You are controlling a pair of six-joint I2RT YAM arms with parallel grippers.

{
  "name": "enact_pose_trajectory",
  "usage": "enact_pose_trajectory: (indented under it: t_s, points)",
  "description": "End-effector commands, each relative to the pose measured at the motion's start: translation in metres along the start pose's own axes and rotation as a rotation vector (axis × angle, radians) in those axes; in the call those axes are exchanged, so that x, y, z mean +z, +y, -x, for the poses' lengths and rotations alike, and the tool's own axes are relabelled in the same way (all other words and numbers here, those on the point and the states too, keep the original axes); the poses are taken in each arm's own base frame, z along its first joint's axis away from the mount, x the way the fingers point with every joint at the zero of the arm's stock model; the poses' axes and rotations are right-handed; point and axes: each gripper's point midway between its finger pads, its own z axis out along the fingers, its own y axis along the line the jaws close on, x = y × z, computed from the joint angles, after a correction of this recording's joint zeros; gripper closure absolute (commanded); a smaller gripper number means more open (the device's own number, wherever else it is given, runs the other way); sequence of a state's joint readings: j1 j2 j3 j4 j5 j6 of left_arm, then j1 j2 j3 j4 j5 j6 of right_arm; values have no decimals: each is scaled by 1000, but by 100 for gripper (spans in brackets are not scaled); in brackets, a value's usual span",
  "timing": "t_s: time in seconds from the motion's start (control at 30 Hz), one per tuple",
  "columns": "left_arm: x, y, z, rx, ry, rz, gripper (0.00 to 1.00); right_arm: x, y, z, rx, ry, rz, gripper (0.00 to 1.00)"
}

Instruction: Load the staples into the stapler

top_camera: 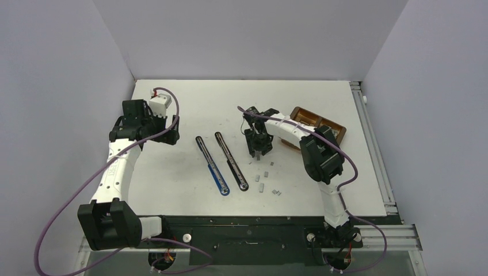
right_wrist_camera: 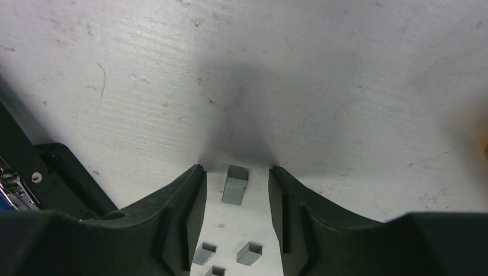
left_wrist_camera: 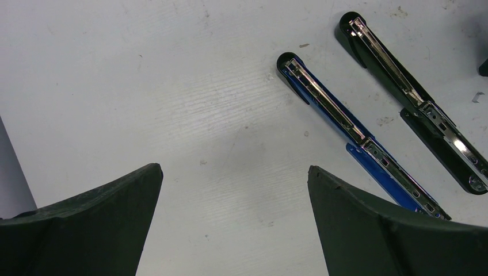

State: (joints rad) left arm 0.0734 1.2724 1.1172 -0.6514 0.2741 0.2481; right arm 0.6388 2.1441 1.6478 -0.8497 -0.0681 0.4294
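right gripper (right_wrist_camera: 236, 170) narrowly parted around a staple block (right_wrist_camera: 235, 187), untouched; left gripper (left_wrist_camera: 234, 168) gapes wide above the desk (left_wrist_camera: 144, 86).

No legible text, brand, number or sign in any view. The left arm (top_camera: 113, 168) has a faint grey marking on its white link, too small to read. Nothing readable on the blue stapler (left_wrist_camera: 357, 135) or the black stapler (left_wrist_camera: 414, 98).
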Motion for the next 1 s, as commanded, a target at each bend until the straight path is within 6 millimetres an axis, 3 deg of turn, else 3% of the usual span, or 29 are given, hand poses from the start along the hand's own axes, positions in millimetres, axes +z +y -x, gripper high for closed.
enact_pose_trajectory:
  t_s: [0.0, 0.27, 0.47, 0.97]
  points:
    - [-12, 5, 30, 36, -102, 12, 4, 6, -10, -13, 39, 80, -2, 57]
    - [-12, 8, 29, 42, -109, 16, 4, 7, -8, -20, 26, 133, 13, 59]
    - [-12, 8, 27, 43, -109, 20, 4, 9, -4, -20, 33, 145, 28, 68]
    - [-12, 11, 26, 61, -117, 26, 4, 10, 4, -22, 40, 157, 40, 71]
